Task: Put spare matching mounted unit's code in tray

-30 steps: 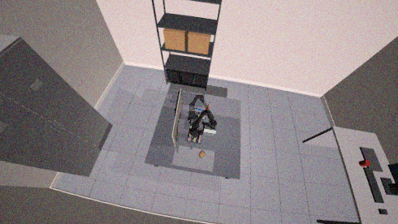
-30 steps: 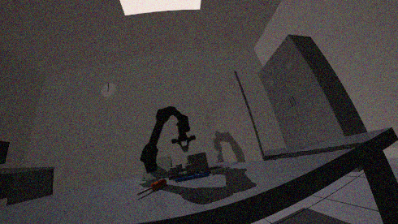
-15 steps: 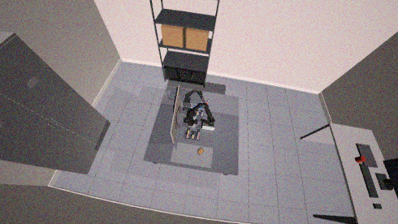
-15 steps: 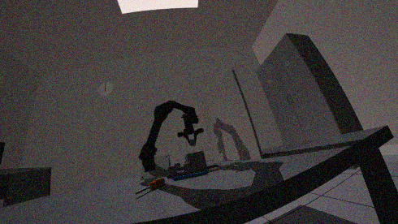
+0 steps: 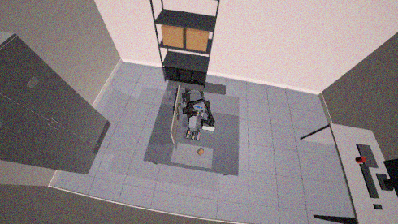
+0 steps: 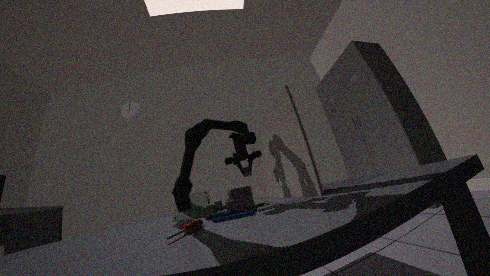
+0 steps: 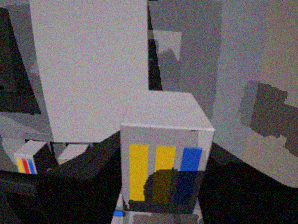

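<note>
Aloft above the table (image 5: 227, 122), one white spare block (image 7: 166, 156) sits clamped in the gripper (image 7: 162, 219), its jaws closed narrowly on its lower end. Its long axis runs upright in the wrist view, its striped face toward the camera. Three vertical stripes show: two yellow, one blue. One pale tray (image 7: 89, 50) lies beyond it, and another spare (image 7: 27, 161) shows at left.
</note>
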Controlling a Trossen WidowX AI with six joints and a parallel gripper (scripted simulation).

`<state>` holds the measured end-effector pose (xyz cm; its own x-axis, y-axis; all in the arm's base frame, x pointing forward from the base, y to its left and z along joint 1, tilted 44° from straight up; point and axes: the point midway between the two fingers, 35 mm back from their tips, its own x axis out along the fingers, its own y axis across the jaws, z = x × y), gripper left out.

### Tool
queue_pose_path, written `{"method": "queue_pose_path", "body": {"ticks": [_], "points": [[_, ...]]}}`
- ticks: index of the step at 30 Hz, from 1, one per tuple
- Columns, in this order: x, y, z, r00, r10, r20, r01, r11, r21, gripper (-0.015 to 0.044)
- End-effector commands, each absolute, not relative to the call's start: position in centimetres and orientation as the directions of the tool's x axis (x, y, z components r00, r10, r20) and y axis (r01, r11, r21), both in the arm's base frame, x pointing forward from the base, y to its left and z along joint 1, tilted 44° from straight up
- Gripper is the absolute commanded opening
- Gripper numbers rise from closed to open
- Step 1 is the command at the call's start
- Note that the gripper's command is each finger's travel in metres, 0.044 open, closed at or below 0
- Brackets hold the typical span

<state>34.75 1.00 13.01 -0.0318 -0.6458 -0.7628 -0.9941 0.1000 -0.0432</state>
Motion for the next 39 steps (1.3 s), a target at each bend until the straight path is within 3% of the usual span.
{"method": "queue_pose_path", "body": {"ticks": [1, 14, 39], "points": [[34.7, -1.3, 15.1, -0.025, -0.657, -0.753, -0.995, 0.091, -0.047, 0.0], [32.0, -9.7, 22.0, -0.053, -0.709, -0.703, -0.996, 0.093, -0.018, 0.0], [32.1, -10.9, 20.8, -0.059, -0.702, -0.71, -0.995, 0.101, -0.018, 0.0]]}}
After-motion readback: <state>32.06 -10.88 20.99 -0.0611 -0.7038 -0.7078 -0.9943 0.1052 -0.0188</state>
